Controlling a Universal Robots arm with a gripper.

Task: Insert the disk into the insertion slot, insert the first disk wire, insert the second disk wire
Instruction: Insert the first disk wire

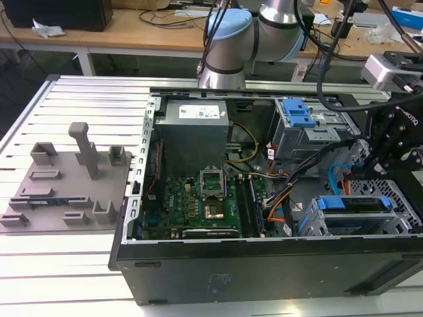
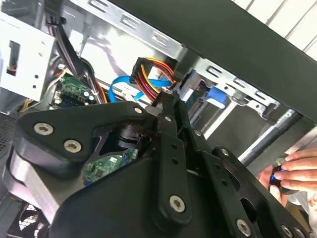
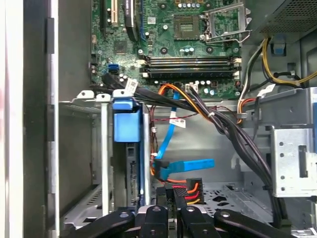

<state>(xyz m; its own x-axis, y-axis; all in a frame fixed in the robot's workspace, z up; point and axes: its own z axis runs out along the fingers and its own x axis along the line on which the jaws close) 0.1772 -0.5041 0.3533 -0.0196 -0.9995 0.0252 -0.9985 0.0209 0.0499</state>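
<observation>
Well, in the exterior view the flat silver disk in its bright blue frame (image 1: 353, 205) sits in the grey holed metal slot (image 1: 404, 198), under the black pincer (image 1: 378, 165). In the second wrist view the pincer (image 2: 166, 104) pinches a black plug with red-yellow wires (image 2: 153, 69). In the first wrist view the disk (image 3: 130, 168) lies just beside the plug (image 3: 192, 187).

Disk (image 1: 353, 205) w/ blue caddy is standing on edge, sitting fully inside grey perforated slot (image 1: 391, 188). Blue data wire (image 3: 185, 163) & red/yellow pwr wire (image 3: 192, 186) are hanging just beside it; plugged or not, can't tell.
</observation>
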